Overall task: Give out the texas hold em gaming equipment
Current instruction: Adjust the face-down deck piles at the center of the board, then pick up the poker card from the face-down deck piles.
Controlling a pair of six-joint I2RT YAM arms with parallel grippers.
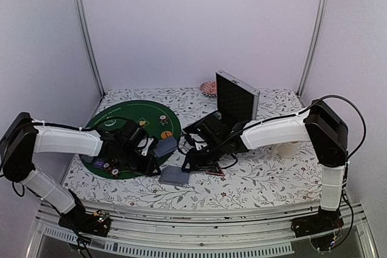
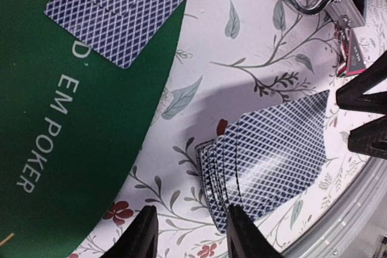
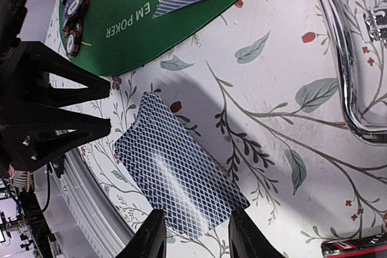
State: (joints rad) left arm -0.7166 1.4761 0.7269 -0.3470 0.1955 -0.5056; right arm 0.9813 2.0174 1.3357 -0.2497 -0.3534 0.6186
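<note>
1. Grey-blue lattice backs mark the deck of cards (image 1: 174, 175), which lies on the flowered tablecloth (image 1: 266, 179) just off the near right edge of the green mat (image 1: 121, 116). There is one deck, and its lower cards are fanned a little.
2. The cards look thin, light, bendy and slick, so a nudge would probably spread them. The safest hold seems to be a pinch across the whole stack's short edges, or lifting a single card by a corner.
3. The left gripper (image 2: 192, 234) hovers at the deck's mat-side edge with its jaws half apart. One finger is over the cards and bare cloth shows beside the other, so it is not clamped.
4. The right gripper (image 3: 196, 234) straddles the deck's end away from the mat, jaws partly apart. I cannot tell whether they pinch it.
5. On the mat:
   - At the right rim are loose cards (image 1: 165, 146), at least two of them overlapping.
   - At the near rim are chips (image 1: 106, 167), roughly four, though they are too small to count surely.
   - Farther in are one orange button (image 1: 164, 133) and one lone chip (image 1: 162, 119).
6. Beyond the mat's right side stand one open case (image 1: 237, 96) and one mug (image 1: 289, 148).
</note>
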